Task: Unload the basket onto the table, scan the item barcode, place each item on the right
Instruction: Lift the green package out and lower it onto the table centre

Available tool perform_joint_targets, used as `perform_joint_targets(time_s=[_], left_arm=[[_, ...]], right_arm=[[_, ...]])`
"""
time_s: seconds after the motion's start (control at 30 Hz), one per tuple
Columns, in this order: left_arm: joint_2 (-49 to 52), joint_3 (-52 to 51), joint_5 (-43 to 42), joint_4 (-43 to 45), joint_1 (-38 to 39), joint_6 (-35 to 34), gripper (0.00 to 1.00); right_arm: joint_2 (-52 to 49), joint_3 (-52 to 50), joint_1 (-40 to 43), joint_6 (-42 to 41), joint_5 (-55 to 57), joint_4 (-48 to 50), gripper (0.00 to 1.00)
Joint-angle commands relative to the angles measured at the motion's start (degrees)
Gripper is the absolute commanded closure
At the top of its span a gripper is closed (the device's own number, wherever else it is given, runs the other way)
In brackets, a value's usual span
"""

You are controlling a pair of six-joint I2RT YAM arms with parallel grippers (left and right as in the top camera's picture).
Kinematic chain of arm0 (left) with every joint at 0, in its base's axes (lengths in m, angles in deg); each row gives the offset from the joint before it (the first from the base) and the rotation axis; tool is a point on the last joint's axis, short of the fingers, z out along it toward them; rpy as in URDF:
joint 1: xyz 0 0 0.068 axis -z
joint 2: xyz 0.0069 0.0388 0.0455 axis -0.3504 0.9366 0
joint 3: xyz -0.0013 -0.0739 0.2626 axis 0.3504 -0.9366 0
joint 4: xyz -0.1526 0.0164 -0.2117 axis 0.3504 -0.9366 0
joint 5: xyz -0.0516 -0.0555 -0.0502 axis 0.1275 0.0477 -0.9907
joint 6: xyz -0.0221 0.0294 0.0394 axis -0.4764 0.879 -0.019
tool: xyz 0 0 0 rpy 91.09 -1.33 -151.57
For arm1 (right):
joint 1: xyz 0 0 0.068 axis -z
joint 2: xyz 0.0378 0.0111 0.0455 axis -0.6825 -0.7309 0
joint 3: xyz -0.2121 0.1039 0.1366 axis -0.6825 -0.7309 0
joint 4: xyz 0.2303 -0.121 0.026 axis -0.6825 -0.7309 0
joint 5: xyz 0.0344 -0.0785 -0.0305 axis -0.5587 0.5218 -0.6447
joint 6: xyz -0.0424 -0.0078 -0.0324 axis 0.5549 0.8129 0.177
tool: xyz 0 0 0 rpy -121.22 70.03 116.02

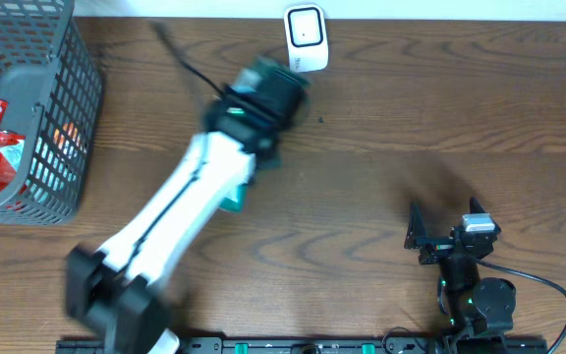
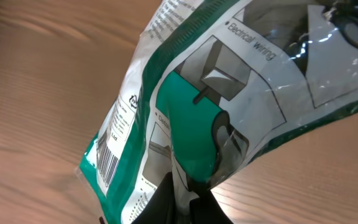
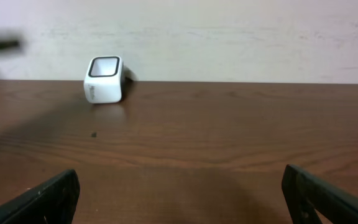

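The left claw [image 2: 188, 202] was clenched on the green-and-clear plastic packet [image 2: 229, 87], held above the brown wooden surface [image 1: 381, 177]. Its barcode [image 2: 107, 158] sat near one end. The white boxy scanner [image 1: 306, 37] lay just beyond this arm, and the released right claw [image 1: 440, 236] was well apart.

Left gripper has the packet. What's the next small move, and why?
Probably lower the packet to the table and let go of it, to grip it anew: the barcode sits near one edge of the held packet, and the scanner stands close by.
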Motion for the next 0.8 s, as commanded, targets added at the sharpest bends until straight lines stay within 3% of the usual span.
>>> perform_joint_targets(time_s=[0.0, 0.2, 0.23, 0.33, 0.37, 0.4, 0.57, 0.67, 0.77], left_arm=[[7.74, -0.72, -5.35, 2.51, 3.58, -4.87, 0.93], [14.75, -0.70, -14.91, 7.76, 5.53, -3.87, 0.93], [14.88, -0.70, -16.74, 8.24, 5.51, -2.75, 0.87], [14.40, -0.42, -20.24, 8.44, 5.31, 0.94, 0.45], [13.86, 0.31, -23.12, 8.44, 4.94, 3.85, 0.37], [13.40, 1.03, -25.07, 8.44, 4.63, 5.73, 0.35], [9.75, 3.54, -27.74, 8.76, 2.60, 12.66, 0.34], [8.15, 3.52, -22.25, 9.14, 0.63, 14.99, 0.34], [8.17, 3.23, -15.47, 9.27, -1.51, 20.37, 0.66]], right_arm=[[0.31, -0.09, 0.50, 0.85, -0.09, -0.22, 0.01], [0.31, -0.09, 0.50, 0.85, -0.07, -0.22, 0.01], [0.31, -0.09, 0.50, 0.85, -0.07, -0.22, 0.01], [0.31, -0.09, 0.50, 0.85, -0.07, -0.22, 0.01], [0.31, -0.09, 0.50, 0.85, -0.07, -0.22, 0.01], [0.31, -0.09, 0.50, 0.85, -0.09, -0.22, 0.01], [0.31, -0.09, 0.50, 0.85, -0.07, -0.22, 0.01], [0.31, -0.09, 0.50, 0.85, -0.07, -0.22, 0.01], [0.31, -0.09, 0.50, 0.85, -0.07, -0.22, 0.01]])
